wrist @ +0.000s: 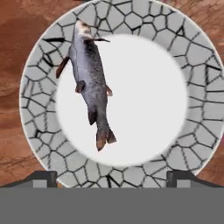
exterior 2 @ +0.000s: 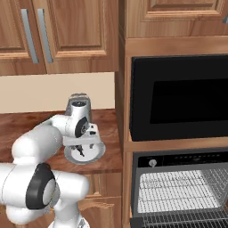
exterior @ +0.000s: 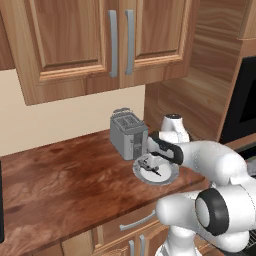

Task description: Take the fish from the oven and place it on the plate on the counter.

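Placing step looks done. The fish (wrist: pixel 91 83) lies on the plate (wrist: pixel 192 109), head toward 11 o'clock and tail toward 6 in the hand view, its body across the white centre and its head reaching over the crackle-patterned rim. The gripper (wrist: pixel 111 177) hangs directly over the plate, jaws spread wide, nothing between them, both finger tips apart at the plate's 6 o'clock edge. Fish released, then.

From the left base view the plate (exterior: pixel 167 176) sits on the counter (exterior: pixel 65 180) just at 5 o'clock of the toaster (exterior: pixel 128 134). In the right base view the oven (exterior 2: pixel 178 187) stands with its racks exposed, well apart at 4 o'clock of the plate.

Next move, as I judge it: lift straight up clear of the fish and withdraw; no further grasp needed.

Hard to make out: in both base views the wrist covers part of the plate and the fish shows only as a dark sliver. The oven door itself is cut off at the frame's bottom.
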